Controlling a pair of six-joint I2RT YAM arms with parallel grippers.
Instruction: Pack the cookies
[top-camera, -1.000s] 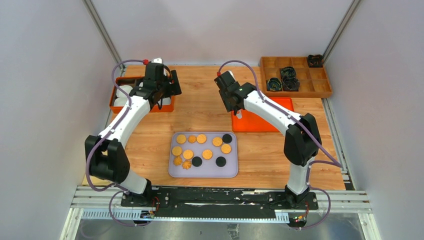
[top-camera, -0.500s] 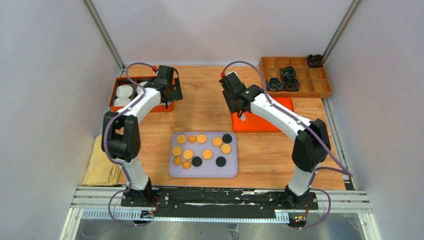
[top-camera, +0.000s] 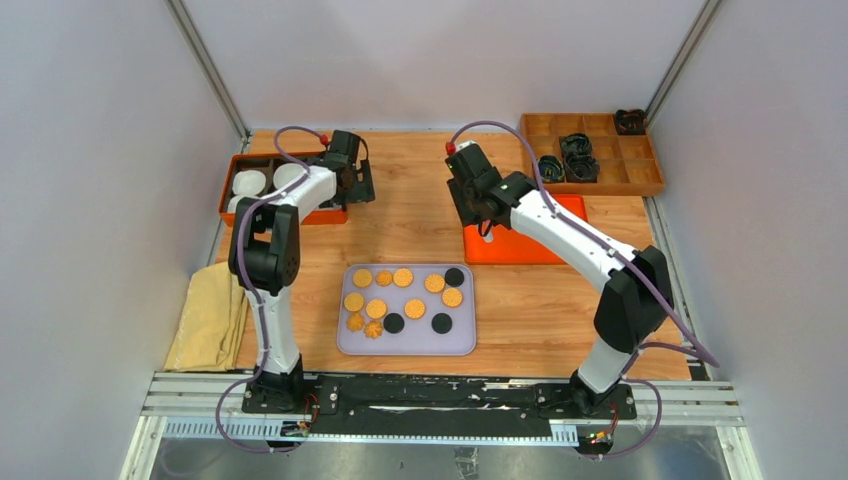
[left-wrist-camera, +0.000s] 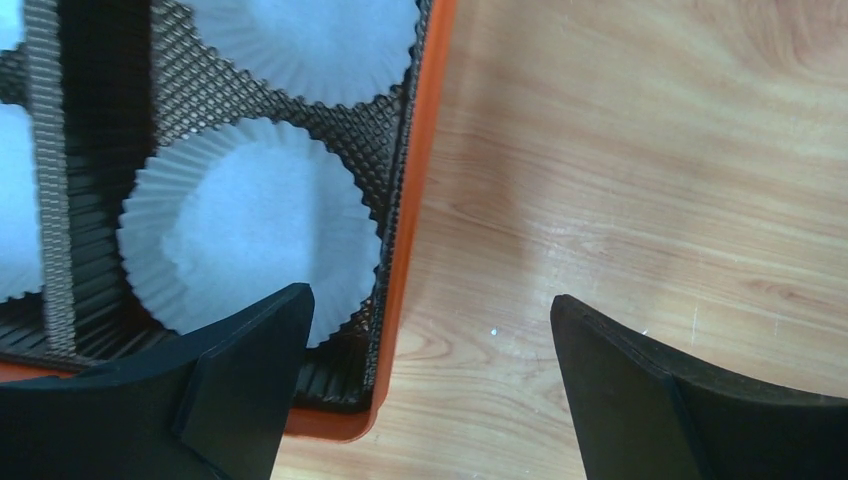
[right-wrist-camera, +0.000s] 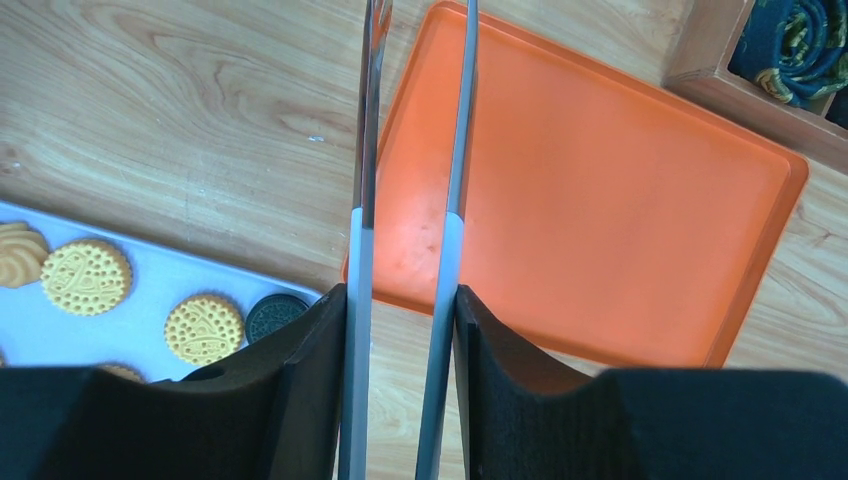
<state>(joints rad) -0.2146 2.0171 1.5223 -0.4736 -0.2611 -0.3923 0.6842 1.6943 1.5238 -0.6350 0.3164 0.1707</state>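
Left jaws swung to bin (left-wrist-camera: 416, 200) edge, wide, empty; right jaws clamp tongs (right-wrist-camera: 361, 270)

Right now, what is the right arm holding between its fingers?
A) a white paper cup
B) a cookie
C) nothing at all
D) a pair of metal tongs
D: in the right wrist view, the two long blades of the metal tongs are pinched between the right fingers, with their tips reaching out over the edge of the orange tray.
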